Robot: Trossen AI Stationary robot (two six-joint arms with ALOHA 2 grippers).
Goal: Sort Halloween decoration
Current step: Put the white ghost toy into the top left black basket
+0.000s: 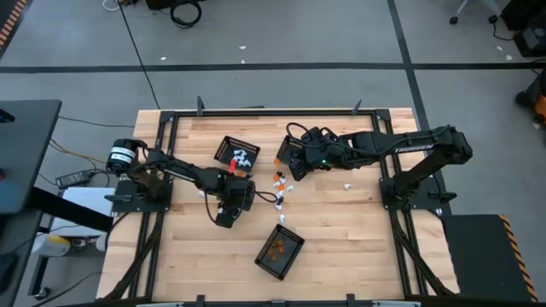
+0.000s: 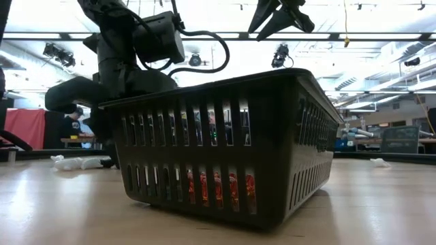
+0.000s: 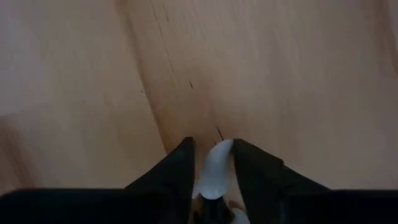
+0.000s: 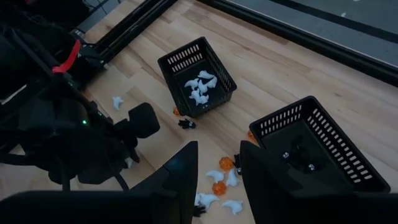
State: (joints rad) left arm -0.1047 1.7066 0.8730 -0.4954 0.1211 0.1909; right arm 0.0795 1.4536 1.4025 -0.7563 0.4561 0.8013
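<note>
My left gripper (image 1: 225, 210) (image 3: 214, 144) hangs over the wood left of the table's middle, part open and closing around a white trinket (image 3: 214, 171). My right gripper (image 1: 294, 164) (image 4: 219, 163) is open and holds nothing, high above the middle of the table. Loose orange, white and black trinkets (image 1: 278, 183) (image 4: 222, 177) lie on the wood below it. One basket (image 1: 238, 153) (image 4: 198, 78) contains white trinkets. Another (image 1: 280, 250) (image 2: 225, 150), nearest the table's near edge, has orange ones. A third (image 4: 320, 149), beside the right gripper, holds black ones. My left gripper has the white trinket's rounded end (image 3: 217, 155) between its two fingers, not yet pinched; they point down at the wood. The piece stands out between the fingertips. I cannot tell whether it is lifted clear of the table.
More white trinkets lie apart from the pile: some near the left arm (image 1: 202, 194) (image 4: 117, 101) and some toward the right arm's base (image 1: 349, 184). A black metal frame (image 1: 256, 112) runs around the tabletop. Bare wood lies along the near edge on either side of the orange basket.
</note>
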